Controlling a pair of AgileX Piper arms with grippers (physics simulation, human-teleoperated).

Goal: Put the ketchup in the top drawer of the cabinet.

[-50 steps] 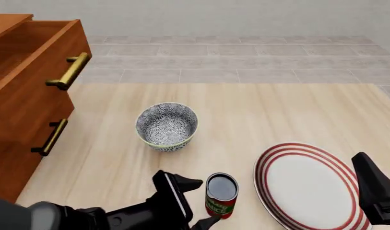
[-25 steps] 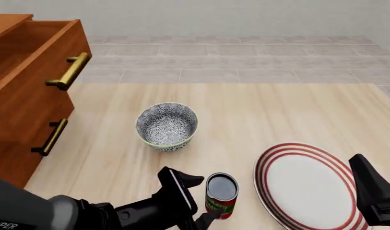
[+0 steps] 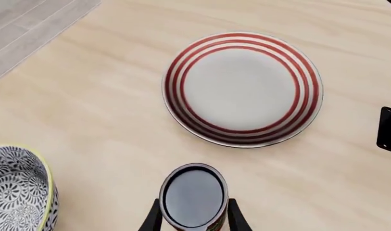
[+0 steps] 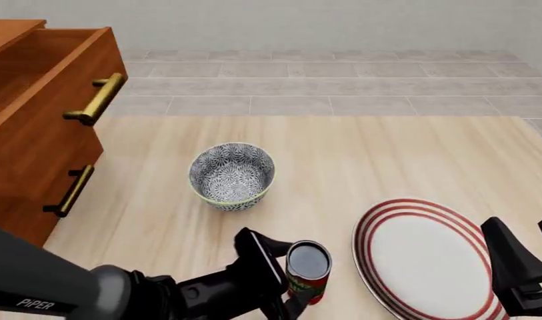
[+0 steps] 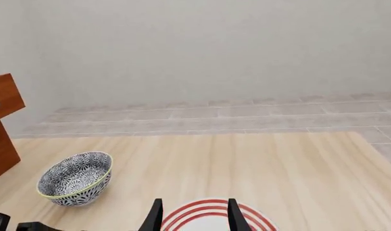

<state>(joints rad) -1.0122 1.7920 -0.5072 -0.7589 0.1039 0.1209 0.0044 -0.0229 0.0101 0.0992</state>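
The cabinet (image 4: 26, 133) fills the left edge of my front view, reddish-brown wood, by far the biggest thing here. Its top drawer (image 4: 49, 73) stands pulled out, the inside open to the air, the long brass bar handle (image 4: 97, 99) on its front; below it sits the lower drawer front (image 4: 39, 193) with a shorter handle. The light wooden table (image 4: 360, 160) spreads out before me, grey tiled floor beyond its far edge.

On the near right lies a white plate (image 4: 427, 260) ringed with red stripes, flat on the table. My right gripper (image 5: 191, 214) hovers beside the plate's right edge with nothing between its fingers — jaws apart, released.

Toward the middle of the table stands a grey patterned bowl (image 4: 233, 175), upright, with a yellowish rim, well apart from the cabinet.

The ketchup (image 4: 307, 272) stands upright near the table's front edge, just beside the plate's left rim and nearer to me than the bowl — red label, dark grey top. My left gripper (image 3: 194, 219) straddles it: in the left wrist view one finger shows on each side of the can, close against the label, but I cannot tell whether they are pressing on it or only standing beside it.
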